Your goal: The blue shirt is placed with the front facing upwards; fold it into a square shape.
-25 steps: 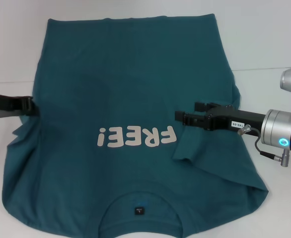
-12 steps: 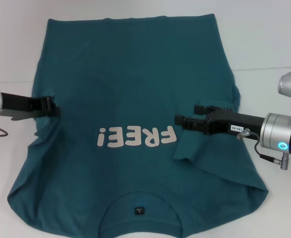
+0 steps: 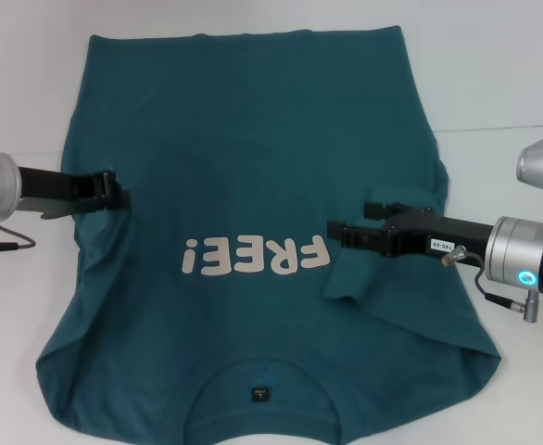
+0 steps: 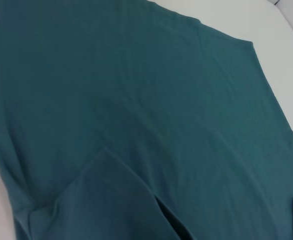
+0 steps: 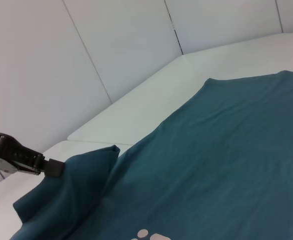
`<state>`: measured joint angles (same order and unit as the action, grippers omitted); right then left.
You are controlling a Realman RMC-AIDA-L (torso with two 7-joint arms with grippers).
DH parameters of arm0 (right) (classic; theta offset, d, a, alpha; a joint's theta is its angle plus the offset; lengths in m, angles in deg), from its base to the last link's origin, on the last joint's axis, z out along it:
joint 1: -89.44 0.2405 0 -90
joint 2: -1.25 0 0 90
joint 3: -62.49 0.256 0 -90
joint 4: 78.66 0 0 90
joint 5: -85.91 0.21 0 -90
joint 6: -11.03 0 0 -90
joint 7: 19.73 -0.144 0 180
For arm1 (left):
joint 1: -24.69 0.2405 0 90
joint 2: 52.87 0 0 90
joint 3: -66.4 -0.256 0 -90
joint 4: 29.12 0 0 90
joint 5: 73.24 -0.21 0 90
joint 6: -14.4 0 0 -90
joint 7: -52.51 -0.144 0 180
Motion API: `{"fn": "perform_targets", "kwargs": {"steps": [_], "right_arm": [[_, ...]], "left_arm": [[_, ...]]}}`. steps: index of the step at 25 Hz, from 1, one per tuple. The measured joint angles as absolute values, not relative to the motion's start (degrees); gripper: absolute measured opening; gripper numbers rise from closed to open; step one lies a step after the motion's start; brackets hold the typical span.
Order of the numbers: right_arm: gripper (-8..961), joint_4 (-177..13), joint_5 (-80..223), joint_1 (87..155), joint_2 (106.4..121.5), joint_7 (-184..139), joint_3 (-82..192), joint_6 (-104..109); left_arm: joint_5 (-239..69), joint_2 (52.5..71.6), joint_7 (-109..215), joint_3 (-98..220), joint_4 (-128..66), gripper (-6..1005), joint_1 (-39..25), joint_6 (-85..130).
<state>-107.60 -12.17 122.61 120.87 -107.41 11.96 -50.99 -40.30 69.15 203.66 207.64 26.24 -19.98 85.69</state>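
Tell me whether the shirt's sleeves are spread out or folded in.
Partly folded. On the shirt, the right gripper is open above the right sleeve, which lies folded over the front; the left gripper is bringing the left edge inward.

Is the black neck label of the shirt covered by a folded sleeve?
No, the neck label lies uncovered on the blue shirt.

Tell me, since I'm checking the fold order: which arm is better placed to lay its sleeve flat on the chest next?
Probably the right. The right pincer is open above its sleeve, which lies folded over beside the "FREE!" print of the blue shirt, while the left pincer holds its fold near the shirt's left edge.
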Motion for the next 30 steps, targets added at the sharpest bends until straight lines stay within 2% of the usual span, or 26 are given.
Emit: {"fn": "perform_targets", "kwargs": {"steps": [10,14,30], "right_arm": [[940,-106.94,-12.17,122.39,120.86,-106.83,11.96,-50.98],[940,-106.88,-12.17,122.39,120.86,-106.83,11.96,-51.00],[940,-106.78,-12.18,122.40,120.87,-107.20,11.96,-51.10]], "left_arm": [[-40.80,68.89,203.44,207.63,26.29,39,-19.51,84.85],[-40.97,67.91,203.32,207.64,26.42,39,-18.12,83.95],[-44.34,66.07,203.65,207.65,26.62,40,-14.14,78.60]]}}
